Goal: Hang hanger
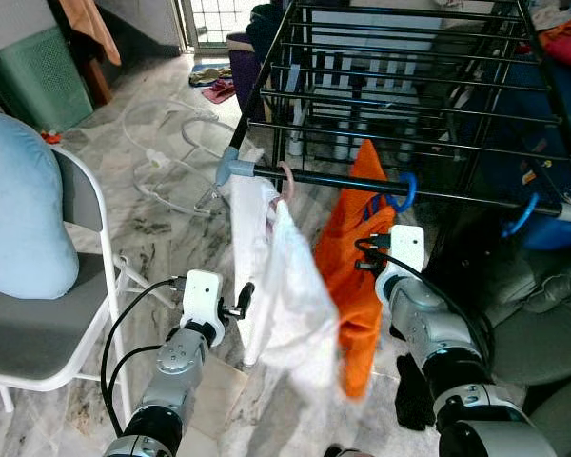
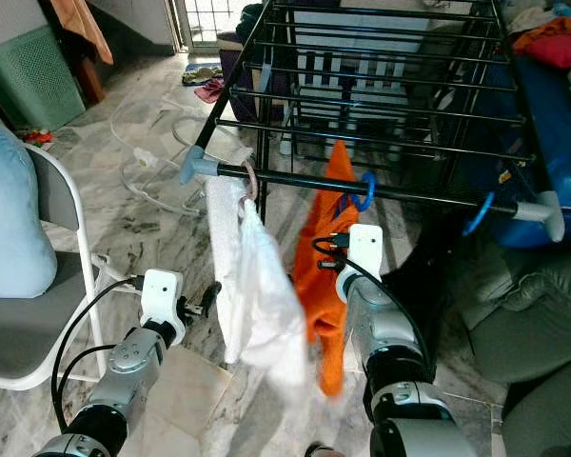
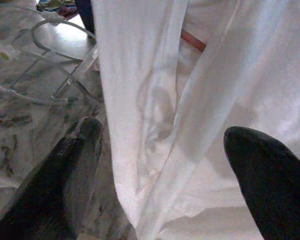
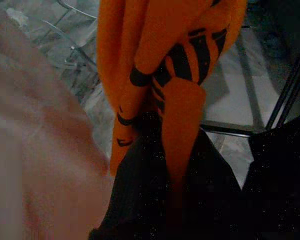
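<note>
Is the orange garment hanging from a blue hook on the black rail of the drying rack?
Yes: the orange garment hangs from a blue hook looped over the black front rail of the drying rack.

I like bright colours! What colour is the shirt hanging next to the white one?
Orange garment with black stripes, clearest in the right wrist view.

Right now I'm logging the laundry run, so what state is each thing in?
White garment: hanging from the rack's front bar on a pink hook.
Orange garment: hanging from the same bar on a blue hook.
Drying rack: unfolded, upper bars bare.
Left gripper: open, at the white garment.
Right gripper: against the orange garment.
Folding chair: unfolded.
</note>
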